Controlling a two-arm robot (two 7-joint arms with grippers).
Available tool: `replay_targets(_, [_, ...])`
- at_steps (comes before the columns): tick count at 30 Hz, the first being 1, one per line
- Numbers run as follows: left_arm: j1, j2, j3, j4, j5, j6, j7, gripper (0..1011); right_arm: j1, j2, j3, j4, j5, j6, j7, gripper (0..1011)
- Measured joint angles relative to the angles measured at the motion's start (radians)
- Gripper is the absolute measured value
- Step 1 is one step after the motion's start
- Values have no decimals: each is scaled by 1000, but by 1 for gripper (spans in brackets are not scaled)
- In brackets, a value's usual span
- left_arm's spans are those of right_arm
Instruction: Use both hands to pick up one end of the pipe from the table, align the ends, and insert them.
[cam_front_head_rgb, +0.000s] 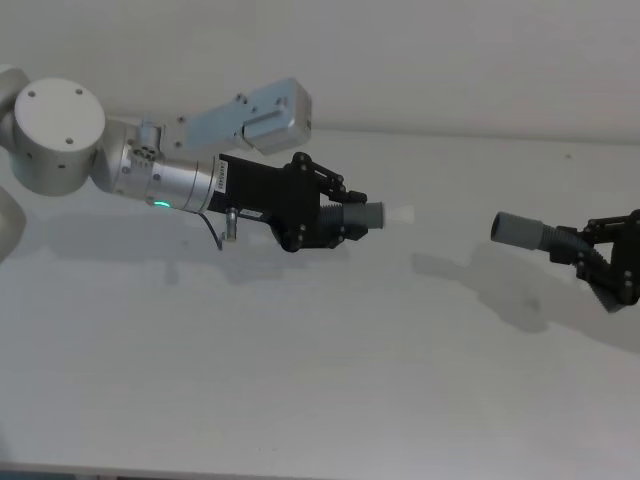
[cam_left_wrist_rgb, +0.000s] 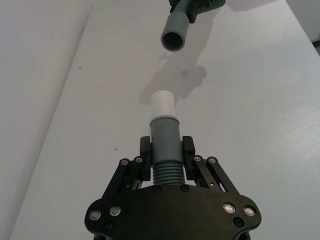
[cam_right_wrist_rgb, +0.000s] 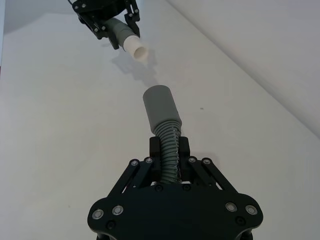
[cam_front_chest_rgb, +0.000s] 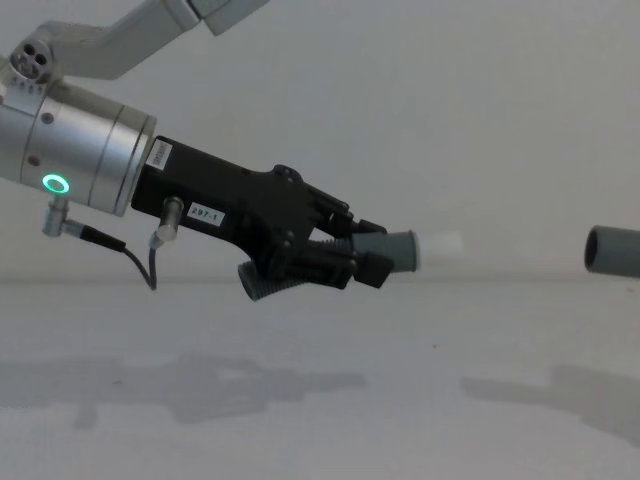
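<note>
Both pipe pieces hang above the white table (cam_front_head_rgb: 300, 390), end facing end. My left gripper (cam_front_head_rgb: 350, 218) (cam_left_wrist_rgb: 167, 150) (cam_front_chest_rgb: 345, 262) is shut on the smooth cuff of one dark-grey piece (cam_left_wrist_rgb: 165, 167). Its smooth cuff (cam_front_head_rgb: 368, 215) and white tip (cam_front_head_rgb: 400, 214) (cam_left_wrist_rgb: 162, 104) point to the right. My right gripper (cam_front_head_rgb: 588, 247) (cam_right_wrist_rgb: 170, 148) is shut on the ribbed hose of the other piece (cam_right_wrist_rgb: 169, 140). That piece's open grey mouth (cam_front_head_rgb: 498, 228) (cam_left_wrist_rgb: 174, 40) faces the white tip across a gap, roughly in line with it.
Shadows of both arms fall on the bare table below. A pale wall (cam_front_head_rgb: 450, 60) rises behind the table's far edge. The left arm's silver wrist (cam_front_chest_rgb: 70, 150) with its green ring light reaches in from the left.
</note>
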Motion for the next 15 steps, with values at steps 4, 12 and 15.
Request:
replay_targets(4, [0,1,0,-1,0,-1,-2,354,-4,0,-2,-8,2,2,-7,201])
replay_targets(12, [-2,2,4,-1,-1,0,-2,354,-14,1,-4,-27,13,5,-20,201])
replay_targets(15, [-4,2,6,-1,-2,1,-3,354,-16,2,-6,-34,17,5,-25,201])
